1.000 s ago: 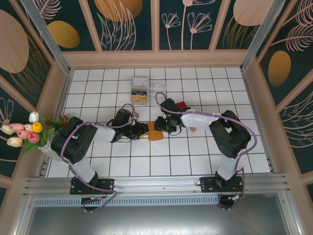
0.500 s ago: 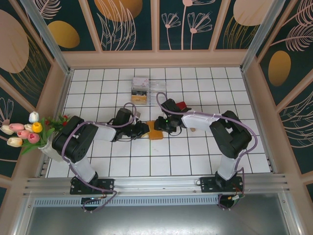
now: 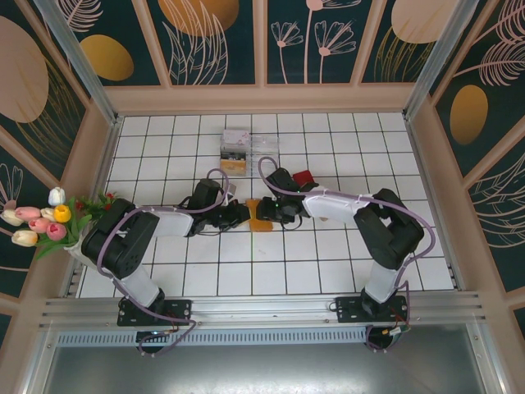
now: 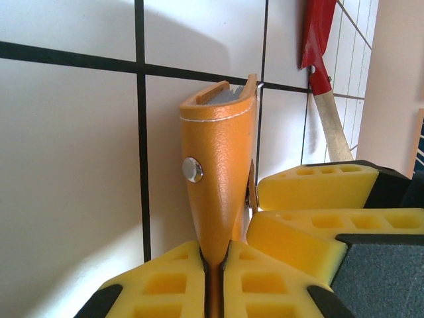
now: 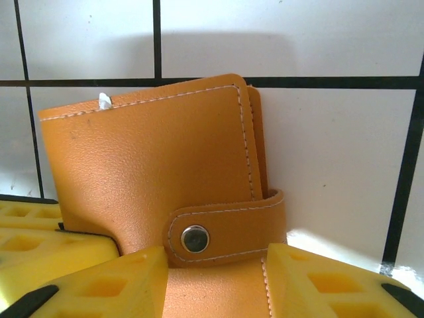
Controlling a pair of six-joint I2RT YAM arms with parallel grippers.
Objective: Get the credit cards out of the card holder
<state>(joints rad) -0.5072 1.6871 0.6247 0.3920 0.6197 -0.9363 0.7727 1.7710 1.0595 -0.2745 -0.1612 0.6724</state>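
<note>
Clamping my left gripper [image 4: 213, 268] hard on one edge of the card holder [image 4: 218, 159], I hold the tan-orange wallet folded and standing on edge over the white tiles [image 4: 66, 132], near the middle of the floor between my two arms; my right gripper [image 5: 215, 281] straddles its lower part, yellow pads set apart, and I cannot tell whether they press the leather; the strap [image 5: 225, 225] is snapped closed; pale edges of the credit cards [image 4: 217, 95] show at the wallet's far end; a red spatula [image 4: 321, 66] lies beyond.
</note>
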